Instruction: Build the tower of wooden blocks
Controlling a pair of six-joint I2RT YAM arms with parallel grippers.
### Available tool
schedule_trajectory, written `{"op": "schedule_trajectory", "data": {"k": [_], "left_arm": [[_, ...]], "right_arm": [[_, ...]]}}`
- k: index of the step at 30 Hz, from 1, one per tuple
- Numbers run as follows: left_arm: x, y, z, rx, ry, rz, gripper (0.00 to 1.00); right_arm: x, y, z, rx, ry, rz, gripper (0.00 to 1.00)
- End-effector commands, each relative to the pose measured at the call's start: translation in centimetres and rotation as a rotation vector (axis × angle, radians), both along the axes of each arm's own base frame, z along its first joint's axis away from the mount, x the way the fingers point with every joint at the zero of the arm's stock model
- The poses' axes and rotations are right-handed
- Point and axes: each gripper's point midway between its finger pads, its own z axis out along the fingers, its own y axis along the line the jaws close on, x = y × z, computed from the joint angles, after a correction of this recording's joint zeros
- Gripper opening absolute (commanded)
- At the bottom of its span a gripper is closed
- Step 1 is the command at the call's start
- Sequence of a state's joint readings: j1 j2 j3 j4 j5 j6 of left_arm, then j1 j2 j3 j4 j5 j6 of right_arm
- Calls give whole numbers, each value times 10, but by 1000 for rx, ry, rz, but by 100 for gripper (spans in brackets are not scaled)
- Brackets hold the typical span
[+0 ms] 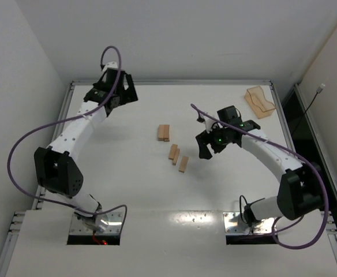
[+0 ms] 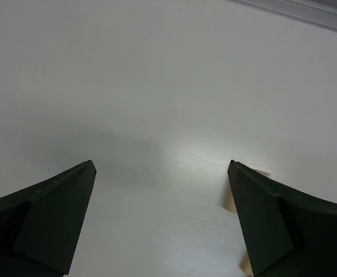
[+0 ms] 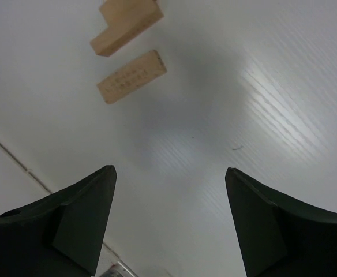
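The right gripper [image 3: 168, 170], jaws wide and empty, hovered near a small light tan rectangular wooden plank [image 3: 132, 83], and I judged it should straddle that plank squarely across its narrow sides before closing.

Bright, even light from overhead; glare streaks shine across the white table [image 3: 284, 109], soft grey shadows pool on it, and both wrist views blur close up

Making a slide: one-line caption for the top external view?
Right gripper open beside scattered wood blocks; left gripper open at the far left; tray in far right corner.
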State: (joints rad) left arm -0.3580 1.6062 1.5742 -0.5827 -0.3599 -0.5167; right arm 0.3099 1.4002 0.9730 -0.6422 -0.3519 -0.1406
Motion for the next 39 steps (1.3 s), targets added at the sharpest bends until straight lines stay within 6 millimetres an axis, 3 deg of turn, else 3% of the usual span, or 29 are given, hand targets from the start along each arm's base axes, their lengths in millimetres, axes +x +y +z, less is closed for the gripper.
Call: {"op": "schedule_trajectory", "data": {"k": [1,7,12,20,22,23,29,34,39], "left_arm": [[-8,47,-4,26,21,103,99],[-26,102,-8,34,31,216,99],[-35,118,-8,20,31,243,99],[-45,138,-5,-2,21,277,99],[-46,145,-9,-13,30,297,99],[-46,145,-9,-13,30,297,99],[-49,148,-11,-32,32,305,99],[-51,148,-19,-43,52,296,99],[-52,148,-23,-42,61,296,99]], "right_arm": [[6,41,17,87,-3,1,74],[14,91,1,82,59,-52,71],[29,124,2,101,93,-127,70],[37,141,-17,53,139,-205,71],[34,136,-27,7,155,-240,67],[37,134,-31,-13,154,-263,62],[39,115,-53,-119,161,-347,57],[39,118,-65,-132,202,-367,57],[49,130,-65,-100,199,-356,57]]}}
